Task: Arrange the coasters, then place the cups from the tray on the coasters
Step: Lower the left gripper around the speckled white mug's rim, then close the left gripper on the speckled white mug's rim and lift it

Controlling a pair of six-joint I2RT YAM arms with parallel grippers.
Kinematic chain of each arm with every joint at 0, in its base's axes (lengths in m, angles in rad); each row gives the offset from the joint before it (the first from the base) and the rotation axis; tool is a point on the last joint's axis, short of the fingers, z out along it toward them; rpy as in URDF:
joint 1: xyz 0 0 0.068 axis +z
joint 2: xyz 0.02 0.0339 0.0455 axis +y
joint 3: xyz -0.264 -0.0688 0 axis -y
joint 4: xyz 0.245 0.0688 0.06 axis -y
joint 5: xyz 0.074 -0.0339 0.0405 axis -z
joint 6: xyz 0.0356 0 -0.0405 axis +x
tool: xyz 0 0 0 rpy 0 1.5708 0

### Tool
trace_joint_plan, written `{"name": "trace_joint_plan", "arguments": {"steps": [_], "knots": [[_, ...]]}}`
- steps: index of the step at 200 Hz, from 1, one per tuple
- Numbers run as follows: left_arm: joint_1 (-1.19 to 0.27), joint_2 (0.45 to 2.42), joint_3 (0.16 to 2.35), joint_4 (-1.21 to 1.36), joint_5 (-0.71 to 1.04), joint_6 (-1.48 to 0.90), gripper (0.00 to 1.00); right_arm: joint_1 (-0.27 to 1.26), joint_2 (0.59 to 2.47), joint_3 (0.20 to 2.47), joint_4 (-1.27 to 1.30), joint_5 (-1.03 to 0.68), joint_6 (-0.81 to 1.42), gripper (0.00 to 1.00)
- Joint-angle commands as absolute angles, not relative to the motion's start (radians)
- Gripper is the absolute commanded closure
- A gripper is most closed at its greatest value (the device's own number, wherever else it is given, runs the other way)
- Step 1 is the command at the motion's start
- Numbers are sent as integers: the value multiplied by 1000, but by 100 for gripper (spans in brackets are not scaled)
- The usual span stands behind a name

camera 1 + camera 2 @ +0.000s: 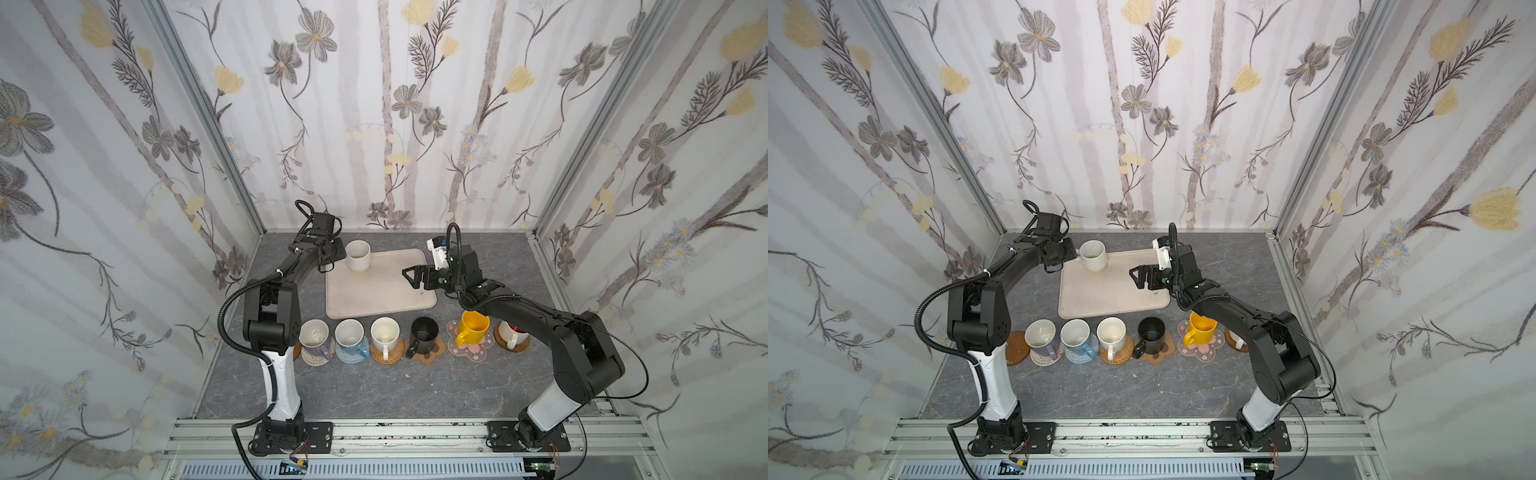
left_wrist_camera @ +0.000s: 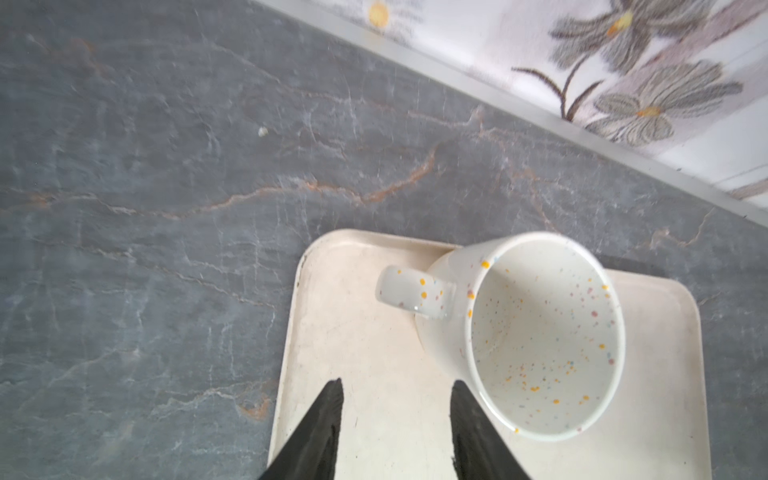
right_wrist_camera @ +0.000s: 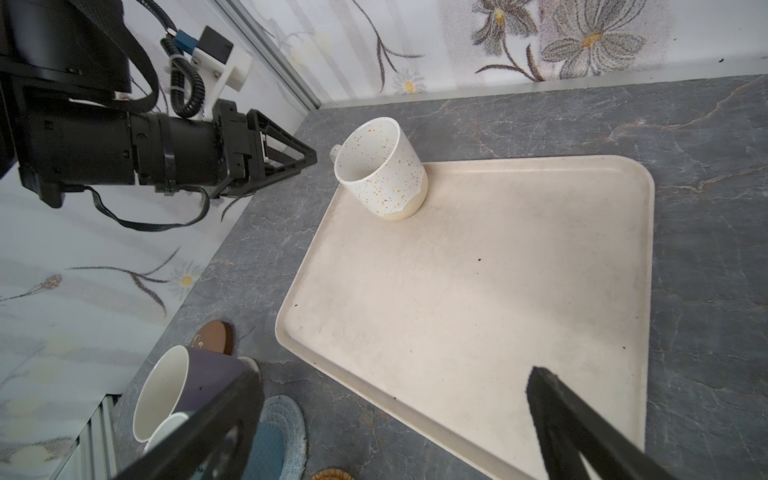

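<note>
Grey stone table (image 1: 374, 386) holds the tray (image 1: 386, 299), where one speckled cream cup (image 2: 540, 332) stands upright in a far corner, handle (image 2: 415, 297) towards the left gripper (image 2: 397, 381). Its fingers are parted, empty, just short of the handle; straddle it squarely before closing, then carry to the bare wooden coaster (image 1: 1017, 351). Right gripper (image 3: 395, 372) hangs with fingers spread, empty

Left arm (image 1: 272, 320): black jointed housings, white left lower link (image 1: 282, 386), black corrugated conduit (image 1: 222, 320) looping alongside. Right arm (image 1: 582, 345): same black shell, white right lower link (image 1: 548, 405), thin black cable (image 1: 646, 370) arcing off right side. White camera bracket (image 1: 438, 251), blue connector, at right wrist. Black base plates (image 1: 320, 432), silver screws. Left gripper (image 2: 397, 386), right gripper (image 3: 395, 374): black tapered fingers (image 3: 557, 399), rough-textured.
</note>
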State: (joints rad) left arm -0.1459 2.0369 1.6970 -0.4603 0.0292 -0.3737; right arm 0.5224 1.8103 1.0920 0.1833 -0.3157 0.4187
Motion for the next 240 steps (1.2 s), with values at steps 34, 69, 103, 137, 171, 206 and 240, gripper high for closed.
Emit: {"name": "trace_joint_plan", "arguments": {"steps": [34,69,103,137,171,206,240], "knots": [[-114,2184,1849,-454,28,-359,49,523,1822,1099,207,-325,416,0],[-105,2269,1936,-467,40,-362,48,522,1821,1101,199,-316,408,0],[-104,2312,1974,-471,71,-361,49,522,1824,1104,194,-310,402,0],[-105,2290,1930,-471,75,-362,57,520,1827,1106,193,-311,403,0],[-106,2227,1841,-468,75,-362,63,521,1825,1102,197,-316,404,0],[-110,2154,1753,-466,68,-362,65,521,1827,1100,205,-327,413,0],[-117,2093,1688,-463,67,-357,65,522,1828,1098,210,-331,417,0]]}}
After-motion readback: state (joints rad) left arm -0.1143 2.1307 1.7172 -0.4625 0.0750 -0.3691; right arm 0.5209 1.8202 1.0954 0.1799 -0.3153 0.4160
